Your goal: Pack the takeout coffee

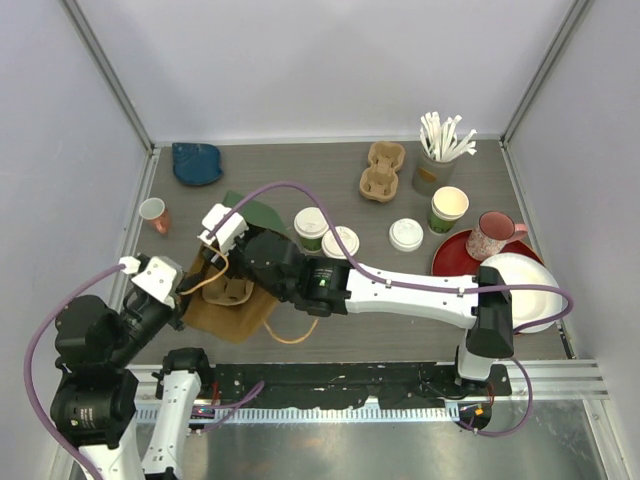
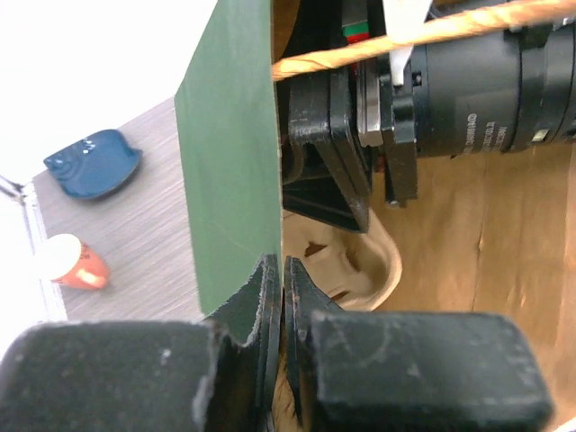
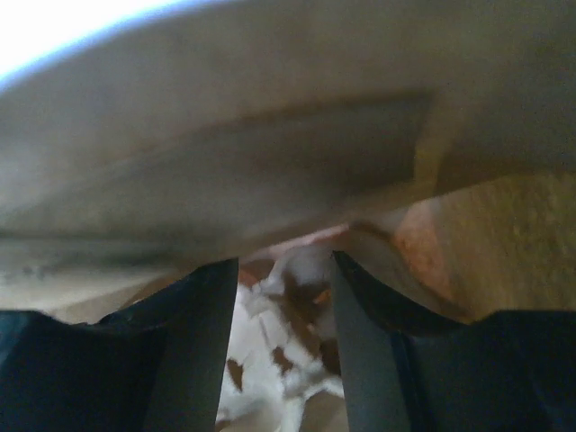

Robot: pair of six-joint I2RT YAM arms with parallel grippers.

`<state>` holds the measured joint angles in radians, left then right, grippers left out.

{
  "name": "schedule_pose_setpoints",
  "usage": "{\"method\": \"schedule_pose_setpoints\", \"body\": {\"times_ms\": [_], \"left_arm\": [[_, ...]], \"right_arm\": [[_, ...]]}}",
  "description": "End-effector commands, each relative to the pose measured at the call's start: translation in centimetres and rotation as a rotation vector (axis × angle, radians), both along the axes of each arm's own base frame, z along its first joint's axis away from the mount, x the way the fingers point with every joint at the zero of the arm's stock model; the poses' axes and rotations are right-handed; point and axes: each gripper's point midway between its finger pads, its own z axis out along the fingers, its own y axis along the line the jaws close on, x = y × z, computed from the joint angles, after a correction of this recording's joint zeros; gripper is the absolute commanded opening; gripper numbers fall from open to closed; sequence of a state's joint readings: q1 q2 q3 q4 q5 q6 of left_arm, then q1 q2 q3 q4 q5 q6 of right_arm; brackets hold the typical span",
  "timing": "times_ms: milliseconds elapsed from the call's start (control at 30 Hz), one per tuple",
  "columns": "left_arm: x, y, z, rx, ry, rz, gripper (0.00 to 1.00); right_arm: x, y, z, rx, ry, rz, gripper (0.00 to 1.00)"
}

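Note:
The takeout coffee, two green cups with white lids (image 1: 312, 226) (image 1: 341, 242), stands on the table just right of the bag. A brown paper bag (image 1: 238, 318) with a green panel (image 2: 229, 162) stands upright, mouth open. My left gripper (image 2: 283, 266) is shut on the bag's edge (image 1: 190, 290). My right arm (image 1: 400, 285) reaches into the bag above a cardboard cup carrier (image 2: 371, 263) that lies inside. The right gripper (image 3: 286, 265) has its jaws apart. Something pale and blurred shows between them.
A loose white lid (image 1: 406, 233), a lidless green cup (image 1: 448, 208), a pink mug (image 1: 490, 235) on a red plate (image 1: 452, 262) and a white plate (image 1: 530, 290) sit at right. A second carrier (image 1: 383, 170), straws (image 1: 440, 140), a blue dish (image 1: 197, 163) and an orange cup (image 1: 154, 214) stand further back.

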<state>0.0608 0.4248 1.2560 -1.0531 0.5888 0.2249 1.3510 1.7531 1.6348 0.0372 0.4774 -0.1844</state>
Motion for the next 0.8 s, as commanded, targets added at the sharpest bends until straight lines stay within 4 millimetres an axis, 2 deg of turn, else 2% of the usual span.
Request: {"method": "schedule_pose_setpoints", "body": {"times_ms": [0, 67, 100, 167, 300, 333, 400, 533, 567, 633, 667, 700, 767], "left_arm": [[0.1, 1.2, -0.2, 0.157, -0.102, 0.005, 0.0], [-0.1, 1.5, -0.3, 0.219, -0.133, -0.003, 0.0], [-0.1, 1.5, -0.5, 0.232, -0.136, -0.005, 0.0], [-0.5, 1.5, -0.6, 0.268, -0.153, -0.023, 0.0], [-1.5, 0.8, -1.5, 0.299, -0.155, -0.086, 0.0], [-1.7, 0.7, -1.9, 0.304, -0.146, -0.096, 0.0], [-1.9, 0.8, -2.1, 0.337, -0.162, -0.1, 0.0], [-2.2, 0.8, -2.3, 0.354, -0.165, -0.1, 0.0], [-2.2, 0.7, -2.1, 0.338, -0.162, -0.099, 0.0], [-2.1, 0.4, -1.3, 0.282, -0.15, -0.092, 0.0], [-2.3, -0.1, -1.1, 0.256, -0.145, -0.114, 0.0], [-2.5, -0.3, -0.4, 0.237, -0.154, -0.112, 0.0], [-2.5, -0.7, 0.6, 0.187, -0.157, -0.11, 0.0]], "right_arm": [[-1.7, -1.0, 1.5, 0.022, 0.089, 0.048, 0.52], [-1.7, -1.2, 1.1, 0.007, 0.089, 0.05, 0.53], [-1.8, -1.3, 1.4, 0.013, 0.076, 0.061, 0.54], [-2.6, -0.8, 0.9, 0.009, 0.053, 0.125, 0.55], [-7.3, 1.0, 1.7, 0.055, -0.008, 0.438, 0.57], [-9.1, 1.1, 2.4, 0.08, -0.018, 0.536, 0.58], [-9.5, 1.1, 2.4, 0.094, -0.026, 0.558, 0.59], [-6.0, 0.9, 2.1, 0.062, -0.034, 0.366, 0.58], [-4.2, 0.8, 0.9, 0.006, -0.041, 0.272, 0.58], [-2.1, 0.6, -0.8, -0.096, -0.108, 0.18, 0.58], [-0.9, 0.6, -2.6, -0.17, -0.113, 0.125, 0.58], [-0.5, 0.6, -3.8, -0.219, -0.11, 0.115, 0.58], [0.3, 0.5, -5.0, -0.274, -0.091, 0.106, 0.59]]}}
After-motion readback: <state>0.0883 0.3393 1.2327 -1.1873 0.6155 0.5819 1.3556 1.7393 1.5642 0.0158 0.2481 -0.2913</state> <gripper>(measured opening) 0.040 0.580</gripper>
